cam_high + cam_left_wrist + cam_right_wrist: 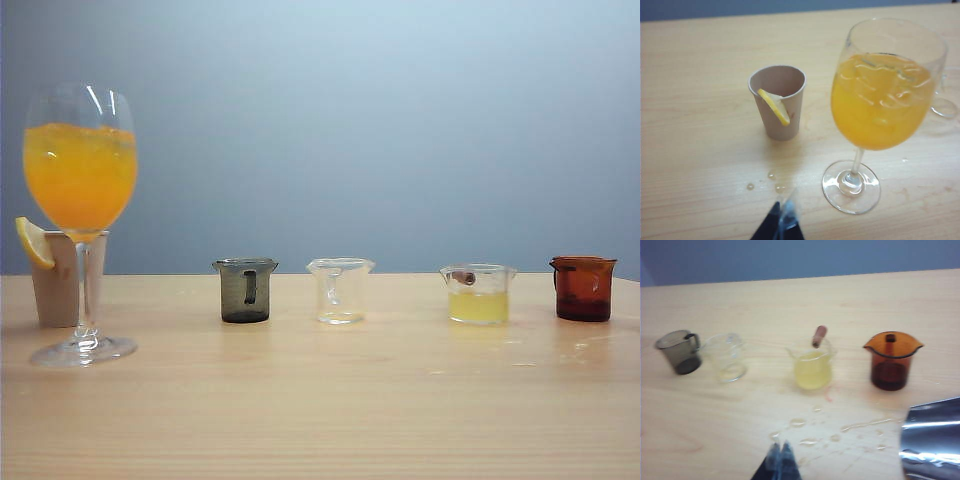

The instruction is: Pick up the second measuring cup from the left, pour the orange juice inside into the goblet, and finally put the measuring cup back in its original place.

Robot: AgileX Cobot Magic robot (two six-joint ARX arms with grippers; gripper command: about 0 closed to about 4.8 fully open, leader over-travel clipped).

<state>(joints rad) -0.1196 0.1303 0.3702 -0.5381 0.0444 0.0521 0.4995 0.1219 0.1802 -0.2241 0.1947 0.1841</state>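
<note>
The goblet stands at the far left of the table, its bowl filled with orange juice. The left wrist view shows the same goblet and orange juice close by. The second measuring cup stands upright and empty on the tabletop, second in the row of small cups, and appears again in the right wrist view. No gripper shows in the exterior view. My left gripper is shut and empty, short of the goblet's foot. My right gripper is shut and empty, well short of the cups.
A paper cup with a lemon slice stands behind the goblet. A smoky grey cup, a cup of pale yellow liquid and an amber cup complete the row. Spilled drops wet the table; a shiny metal part is near.
</note>
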